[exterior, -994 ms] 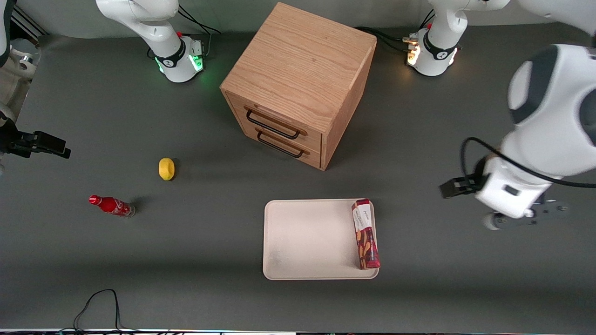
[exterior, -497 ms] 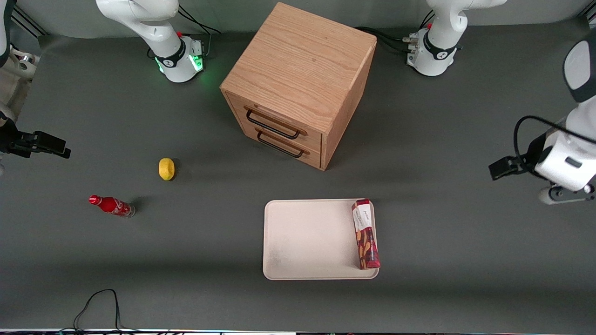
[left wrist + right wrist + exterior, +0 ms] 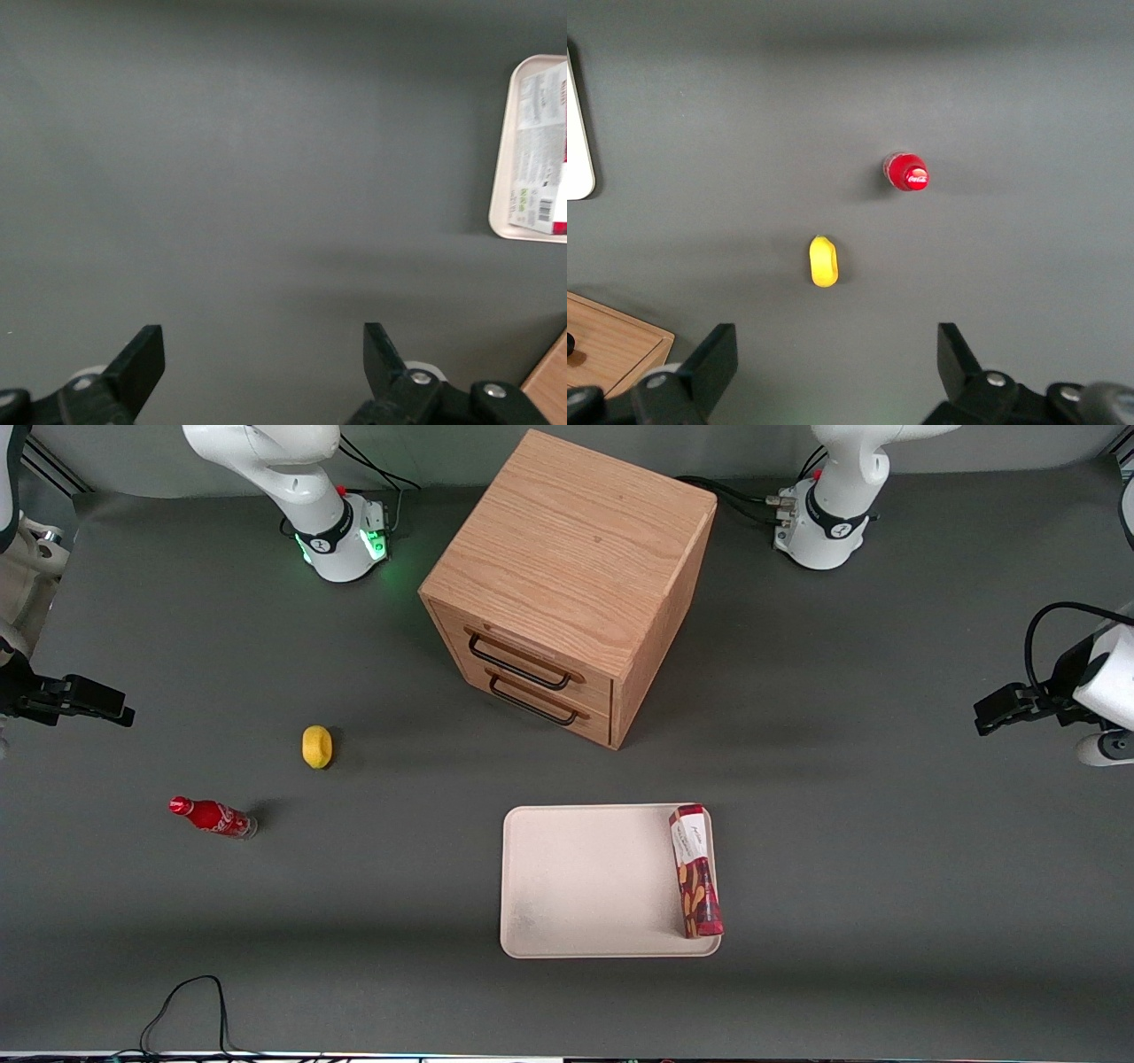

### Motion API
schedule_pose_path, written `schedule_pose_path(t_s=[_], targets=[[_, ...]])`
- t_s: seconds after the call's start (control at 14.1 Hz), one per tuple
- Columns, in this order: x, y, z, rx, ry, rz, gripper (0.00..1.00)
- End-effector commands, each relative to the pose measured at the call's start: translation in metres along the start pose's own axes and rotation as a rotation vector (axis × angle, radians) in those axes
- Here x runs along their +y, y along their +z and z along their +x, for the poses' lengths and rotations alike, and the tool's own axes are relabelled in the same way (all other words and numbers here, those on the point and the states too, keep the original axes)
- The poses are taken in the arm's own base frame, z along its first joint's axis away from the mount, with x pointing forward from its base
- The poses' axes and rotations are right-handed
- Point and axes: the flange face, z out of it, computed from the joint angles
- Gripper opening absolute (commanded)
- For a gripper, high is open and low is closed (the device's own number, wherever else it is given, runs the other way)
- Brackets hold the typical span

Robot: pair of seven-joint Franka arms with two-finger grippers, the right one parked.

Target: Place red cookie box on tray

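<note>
The red cookie box (image 3: 695,871) lies flat on the tray (image 3: 585,877), lengthwise along the tray's short edge toward the working arm's end of the bench (image 3: 886,868), its white label end farther from the front camera and its nearer end touching the low rim at the corner. The rest of the tray is bare. From the front, only this view takes in the whole layout: the wooden cabinet (image 3: 567,576) with its two black-handled drawers shut stands farther from the camera than the tray, and toward the parked arm's end sit a small yellow fruit-like object (image 3: 316,746) and, nearer the camera, a red soda bottle (image 3: 213,816), well apart from the tray.

The left arm's end effector (image 3: 263,354) is well off to the working arm's end of the bench, far from the box and only partly inside the front view. The left wrist view settles what the front cannot: the two black fingers (image 3: 142,359) are spread wide, released, with only bare grey bench between them. That same view catches a strip of the tray and the box's printed white panel with a barcode, a face the front view does not show, plus a corner of the cabinet.

The right wrist view looks down on the bottle's red cap, the yellow object, a sliver of tray rim and a cabinet corner, but not the box
</note>
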Motion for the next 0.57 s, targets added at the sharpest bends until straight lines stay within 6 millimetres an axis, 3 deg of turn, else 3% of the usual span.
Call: schedule_pose_path(t_s=[0.0,0.28,0.5], targets=[[-0.006,-0.017,-0.002,0.031,0.004,-0.033,1.00],[0.008,-0.021,-0.006,0.009,0.037,-0.031,1.00],[0.001,-0.027,-0.009,0.006,0.066,-0.030,1.00]])
